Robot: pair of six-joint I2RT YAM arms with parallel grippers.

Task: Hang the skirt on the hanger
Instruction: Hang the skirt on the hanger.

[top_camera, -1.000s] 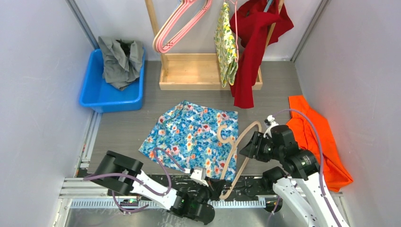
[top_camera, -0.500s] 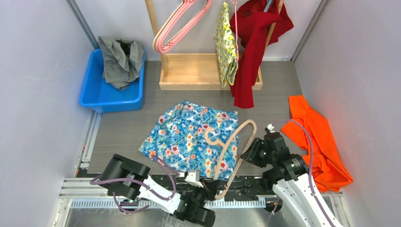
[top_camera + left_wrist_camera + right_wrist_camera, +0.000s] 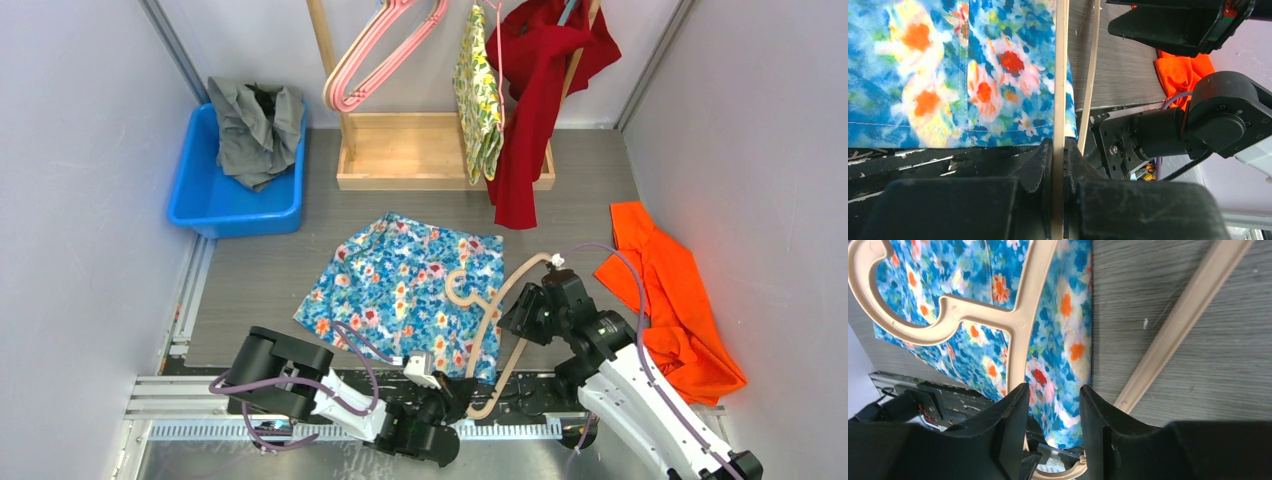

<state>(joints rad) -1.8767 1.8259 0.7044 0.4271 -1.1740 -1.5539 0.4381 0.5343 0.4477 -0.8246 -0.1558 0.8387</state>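
While the blue floral skirt [image 3: 400,290] lies flat on the grey table [image 3: 260,270], the left gripper [image 3: 1058,155] pinches the beige hanger [image 3: 1020,325] by its bar. The right gripper [image 3: 1050,400] has its jaws parted over the skirt's right edge.

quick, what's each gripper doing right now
Left gripper: closed on the beige plastic hanger.
Right gripper: open, holding nothing, jaws apart over the blue floral skirt.

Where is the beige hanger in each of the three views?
Top external: hanger lower centre, across the skirt's right edge.
Left wrist: hanger as thin upright bars, centre, along skirt's right edge.
Right wrist: hanger hook upper left, on skirt.
Shared landmark: the floral skirt.
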